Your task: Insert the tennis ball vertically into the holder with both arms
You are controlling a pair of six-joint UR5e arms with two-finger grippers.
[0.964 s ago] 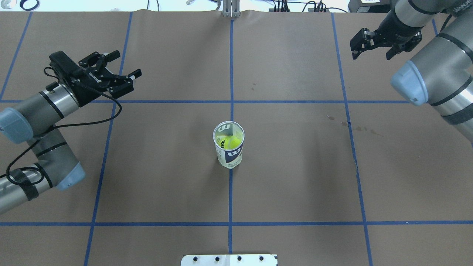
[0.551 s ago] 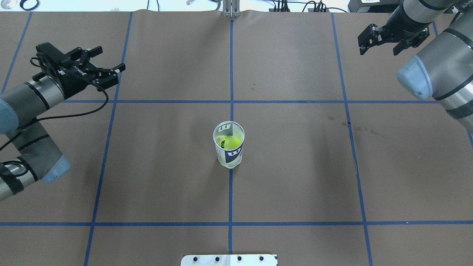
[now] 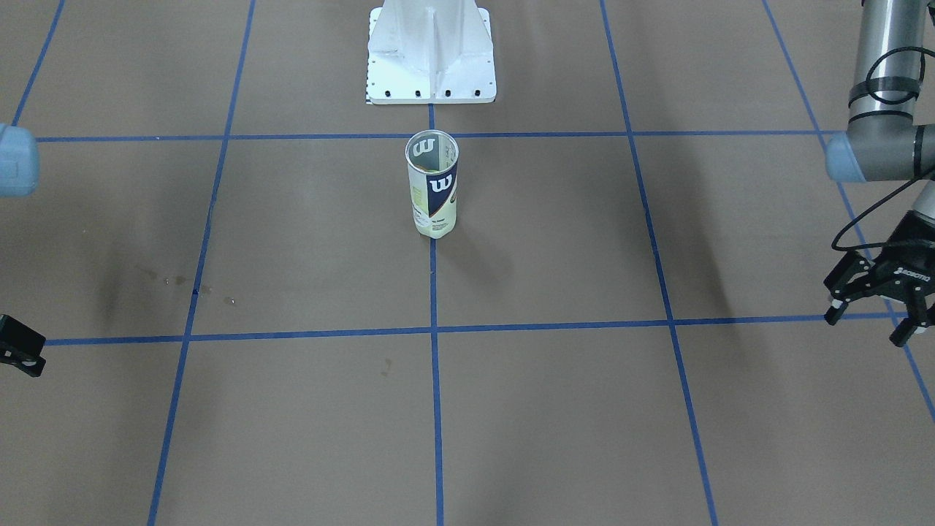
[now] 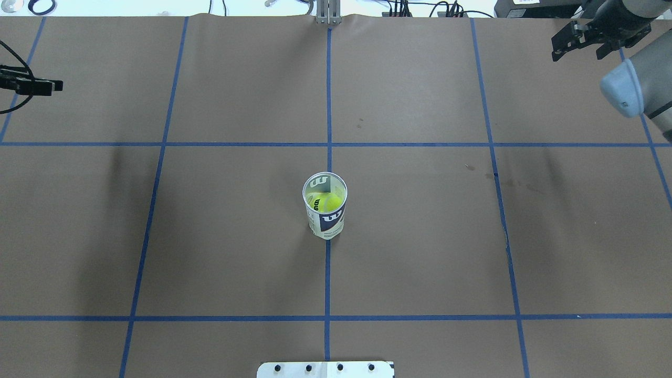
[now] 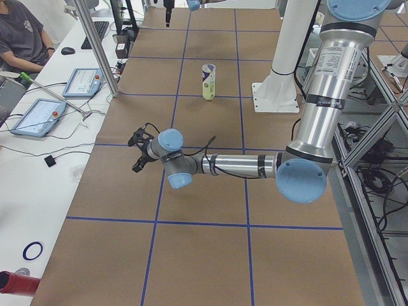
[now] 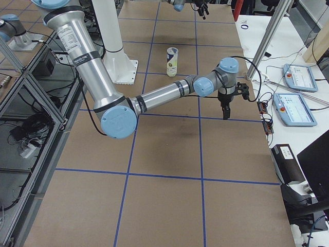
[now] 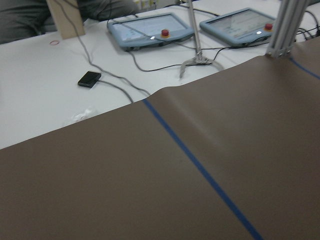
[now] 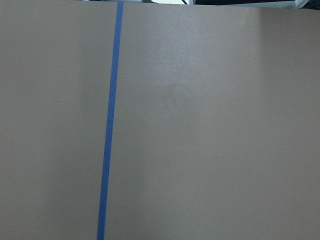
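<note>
The holder [image 4: 325, 210], a clear tube with a white and navy "W" label, stands upright at the table's middle. It also shows in the front view [image 3: 432, 190]. The yellow-green tennis ball [image 4: 327, 200] sits inside it, seen through the open top. My left gripper [image 3: 865, 329] is open and empty, far out at the table's left side; only its tip [image 4: 37, 85] shows in the overhead view. My right gripper [image 4: 577, 51] is open and empty at the far right corner. Both wrist views show brown table.
Blue tape lines [image 4: 328, 144] divide the brown table into a grid. The white pedestal [image 3: 431, 51] stands on the near side of the holder. Touch panels [image 5: 80, 81] and cables lie beyond the far edge, where a person [image 5: 22, 32] sits.
Both arms have swung outward, away from the holder: the left gripper to the view's left edge, the right gripper up into the far right corner. The holder and ball have not moved.
</note>
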